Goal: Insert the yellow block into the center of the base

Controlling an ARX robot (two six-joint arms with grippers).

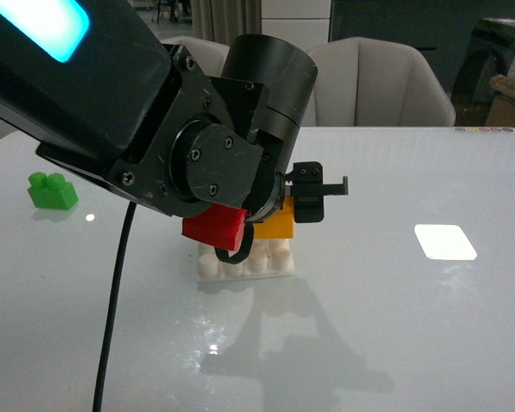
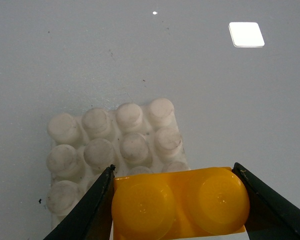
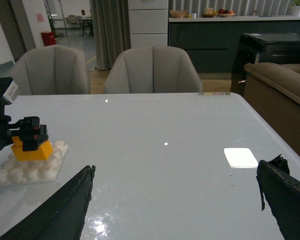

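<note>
1. My left hand (image 2: 174,172) is clamped on the block (image 2: 180,202), which sits over the base (image 2: 115,140), seemingly nearer one edge than the centre.
2. Pressing down here could seat it off-centre or tip the base.
3. My right hand (image 3: 174,172) hangs apart, well away, so nothing steadies the base.

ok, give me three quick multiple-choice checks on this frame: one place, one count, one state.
1. Where is the yellow block? A) on bare table B) between the left gripper fingers, at the base C) on the floor
2. Studs on its top? A) one B) two C) four
3. State of right gripper? A) open, empty B) shut on the block C) shut on the base
Answers: B, fingers flank it in the left wrist view; B, two round studs show; A, fingers wide apart, nothing between.
</note>
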